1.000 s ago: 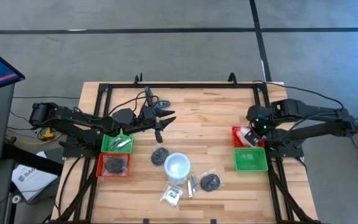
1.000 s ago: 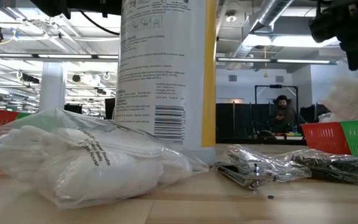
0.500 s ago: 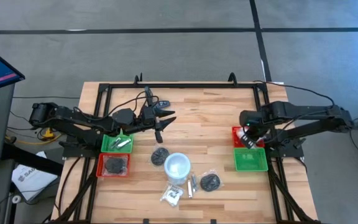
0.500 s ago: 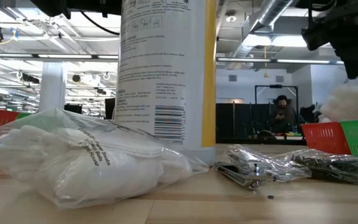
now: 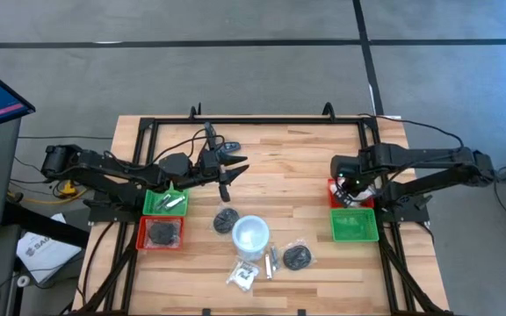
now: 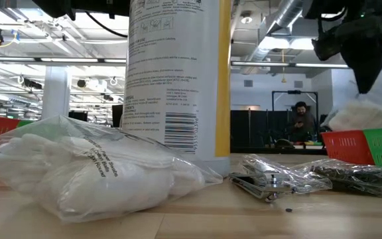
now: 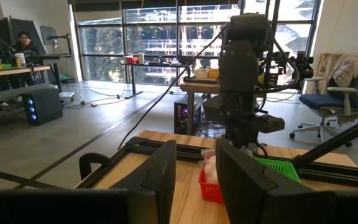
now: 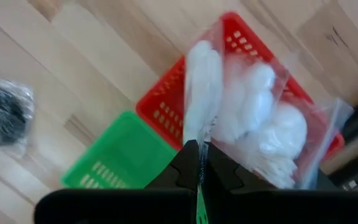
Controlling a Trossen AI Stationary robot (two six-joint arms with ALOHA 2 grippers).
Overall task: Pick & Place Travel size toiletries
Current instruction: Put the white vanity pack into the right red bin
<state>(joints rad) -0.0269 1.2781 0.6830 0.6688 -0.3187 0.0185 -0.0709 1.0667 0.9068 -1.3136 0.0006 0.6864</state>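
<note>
Right gripper (image 5: 350, 185) now further in over the table than a second ago, shifted from the outer side of the red tray (image 5: 334, 190) to right above it, arm stretched lower and flatter. Fingers pressed together, pinching the edge of a clear bag of white pieces (image 8: 253, 118), bag hanging just under the tips over the red tray, green tray (image 8: 114, 163) just beside. Probably means the drop is about to happen, release not yet done. Left gripper (image 5: 227, 175) unmoved, parked off the table surface, well apart from the rest, fingers (image 7: 160, 171) slightly apart with nothing between. Remaining toiletries well away from the right gripper near the white cup (image 5: 250, 233): black disc (image 5: 226, 218), wrapped disc (image 5: 297, 256), white packet (image 5: 242, 276).
</note>
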